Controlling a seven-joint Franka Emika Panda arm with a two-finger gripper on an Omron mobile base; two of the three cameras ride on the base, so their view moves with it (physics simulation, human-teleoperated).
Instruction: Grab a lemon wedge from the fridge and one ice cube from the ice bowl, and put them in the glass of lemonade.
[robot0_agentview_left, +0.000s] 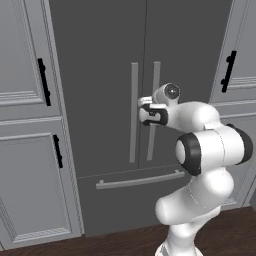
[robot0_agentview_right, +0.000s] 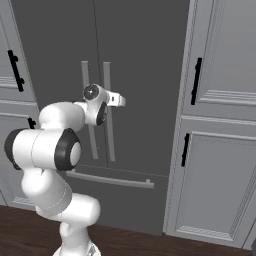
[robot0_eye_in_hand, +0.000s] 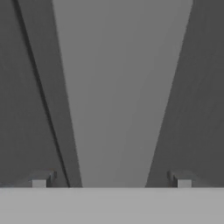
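Note:
The fridge (robot0_agentview_left: 100, 75) (robot0_agentview_right: 145, 60) is tall and dark grey, and both of its doors are closed. Two light grey vertical bar handles run down its middle. My gripper (robot0_agentview_left: 146, 106) (robot0_agentview_right: 119, 100) is up against the right door's handle (robot0_agentview_left: 156, 75) (robot0_agentview_right: 107, 135) at mid height. In the hand view that handle (robot0_eye_in_hand: 118, 87) fills the space between my two fingertips (robot0_eye_in_hand: 40, 181), which stand wide apart on either side of it. The gripper (robot0_eye_in_hand: 111, 183) is open and holds nothing. The lemon wedge, ice cube, ice bowl and glass of lemonade are out of view.
Light grey panelled cabinets (robot0_agentview_left: 25, 150) (robot0_agentview_right: 220, 150) with black handles flank the fridge. Below the doors is the bottom drawer with a horizontal bar handle (robot0_agentview_left: 140, 179) (robot0_agentview_right: 112, 179). A dark wood floor (robot0_agentview_left: 125, 242) lies underneath.

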